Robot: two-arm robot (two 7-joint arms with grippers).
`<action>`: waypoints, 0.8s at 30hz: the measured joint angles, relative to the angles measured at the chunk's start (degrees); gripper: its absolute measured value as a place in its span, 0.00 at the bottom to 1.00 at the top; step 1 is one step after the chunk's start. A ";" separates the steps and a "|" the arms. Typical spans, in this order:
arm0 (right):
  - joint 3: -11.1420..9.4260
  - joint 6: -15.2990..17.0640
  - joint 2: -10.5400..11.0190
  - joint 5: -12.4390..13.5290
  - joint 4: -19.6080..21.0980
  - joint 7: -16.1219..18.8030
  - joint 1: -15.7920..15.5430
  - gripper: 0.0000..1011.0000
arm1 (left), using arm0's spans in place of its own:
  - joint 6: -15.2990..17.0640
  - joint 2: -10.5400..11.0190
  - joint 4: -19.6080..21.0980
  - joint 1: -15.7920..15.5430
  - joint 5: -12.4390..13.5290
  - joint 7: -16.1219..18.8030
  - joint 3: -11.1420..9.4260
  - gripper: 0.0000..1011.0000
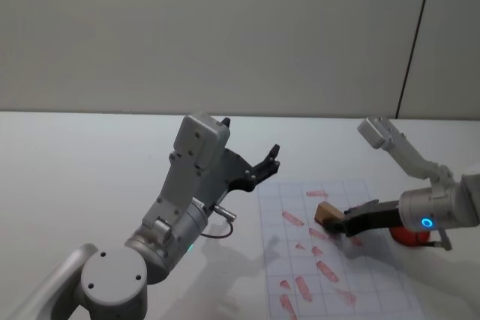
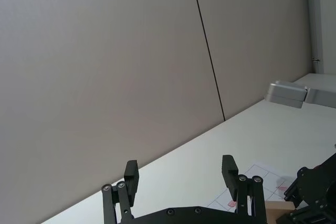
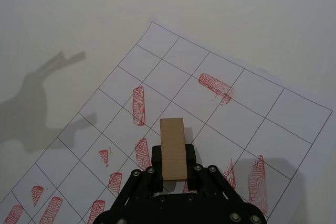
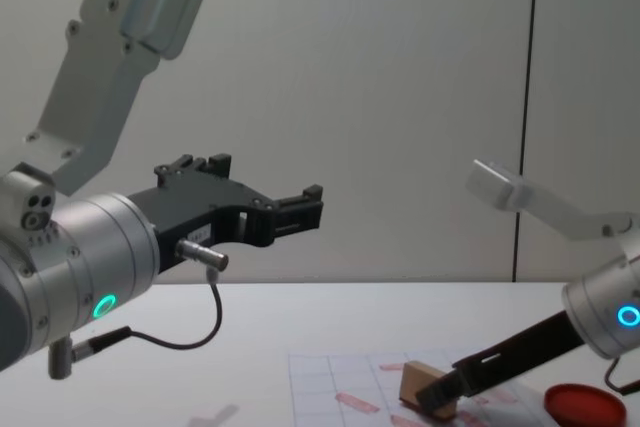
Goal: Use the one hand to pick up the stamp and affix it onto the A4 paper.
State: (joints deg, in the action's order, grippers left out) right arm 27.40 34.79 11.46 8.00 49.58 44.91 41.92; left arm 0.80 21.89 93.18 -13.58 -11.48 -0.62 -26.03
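Note:
My right gripper (image 1: 335, 223), slim and black on the arm with the blue-lit ring, is shut on the stamp (image 1: 326, 212), a small tan wooden block. It holds the stamp just above the A4 paper (image 1: 330, 264), a gridded white sheet with several red marks. In the right wrist view the stamp (image 3: 172, 148) sticks out between the fingers (image 3: 157, 157) over the paper (image 3: 173, 72). The chest view shows the stamp (image 4: 420, 384) low over the sheet (image 4: 330, 372). My left gripper (image 1: 268, 161) hangs open in the air, raised above the table left of the paper, with nothing in it.
A flat round red ink pad (image 1: 409, 237) lies on the table beside the paper's right edge, under my right arm; it also shows in the chest view (image 4: 585, 404). The white table (image 1: 90, 177) stretches left and behind. A grey wall stands at the back.

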 joint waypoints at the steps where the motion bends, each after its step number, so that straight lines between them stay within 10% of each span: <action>1: 0.00 -0.05 0.01 0.02 -0.02 -0.02 0.01 0.23 | 0.00 0.00 0.00 0.00 0.00 0.00 0.00 0.99; 24: -0.53 -4.25 1.14 0.46 3.72 -2.10 -0.70 0.23 | 0.00 0.00 0.00 0.00 0.00 0.00 0.00 0.99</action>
State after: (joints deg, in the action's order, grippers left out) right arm 26.87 30.54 12.60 8.46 53.30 42.81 41.22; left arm 0.80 21.89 93.17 -13.59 -11.48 -0.62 -26.02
